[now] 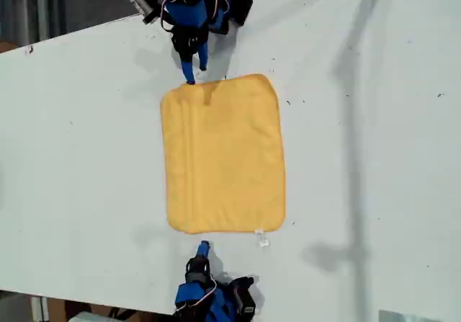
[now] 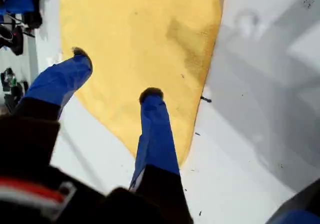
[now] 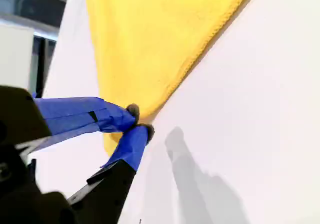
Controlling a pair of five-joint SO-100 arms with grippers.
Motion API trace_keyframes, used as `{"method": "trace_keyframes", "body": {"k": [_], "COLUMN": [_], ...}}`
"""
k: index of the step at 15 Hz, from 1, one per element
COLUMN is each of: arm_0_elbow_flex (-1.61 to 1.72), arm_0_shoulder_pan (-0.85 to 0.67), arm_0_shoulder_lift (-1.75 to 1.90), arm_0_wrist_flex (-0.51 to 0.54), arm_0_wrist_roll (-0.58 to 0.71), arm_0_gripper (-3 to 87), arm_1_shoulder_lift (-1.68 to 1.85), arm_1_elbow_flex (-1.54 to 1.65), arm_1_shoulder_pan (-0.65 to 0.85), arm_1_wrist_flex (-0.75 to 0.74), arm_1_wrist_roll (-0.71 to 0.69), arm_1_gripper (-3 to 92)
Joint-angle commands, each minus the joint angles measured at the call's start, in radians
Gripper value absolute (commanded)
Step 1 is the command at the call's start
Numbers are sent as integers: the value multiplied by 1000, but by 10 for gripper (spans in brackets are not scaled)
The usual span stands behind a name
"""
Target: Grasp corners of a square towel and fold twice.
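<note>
- Towel [image 1: 223, 156] lies flat and unfolded in the middle of the desk [image 1: 86, 156], with its tag [image 1: 263, 240] at the edge toward the exterior view's bottom. No corner is lifted yet.
- My second pincer [image 3: 139, 121] is at the towel's near edge, toward the exterior view's bottom. Its tips are pressed together right on the hem, and I cannot tell whether any cloth is caught. If it holds only the rim, a lift would likely let the hem slip free.
- My first pincer [image 2: 115, 73] hangs half open and empty over the cloth by the far edge. If it closes this far in from the corner, it may bunch up a pleat instead of taking the corner.
- If the two grips end up uneven, the fold would probably skew and the edges would not line up.
- Dragging rather than lifting could slide the whole towel across the smooth desk.
</note>
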Motion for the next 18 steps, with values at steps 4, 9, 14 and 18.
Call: {"method": "trace_keyframes", "body": {"k": [4, 9, 14, 18], "arm_0_elbow_flex": [-11, -9, 0, 0], "arm_0_shoulder_pan": [-43, -40, -21, -21], "arm_0_shoulder_lift": [8, 8, 8, 8], "arm_0_wrist_flex": [-152, -149, -207, -199], "arm_0_wrist_roll": [-166, -175, -135, -138], "arm_0_gripper": [17, 203, 204, 200], "arm_1_shoulder_lift": [-14, -14, -1049, -1476], "arm_1_elbow_flex": [91, 92, -580, -749], "arm_1_shoulder_pan": [167, 163, -187, -442], "arm_1_wrist_flex": [-147, -158, -176, -178], "arm_1_wrist_roll": [-423, -439, -495, -362], "arm_1_gripper": [111, 167, 242, 275]}}
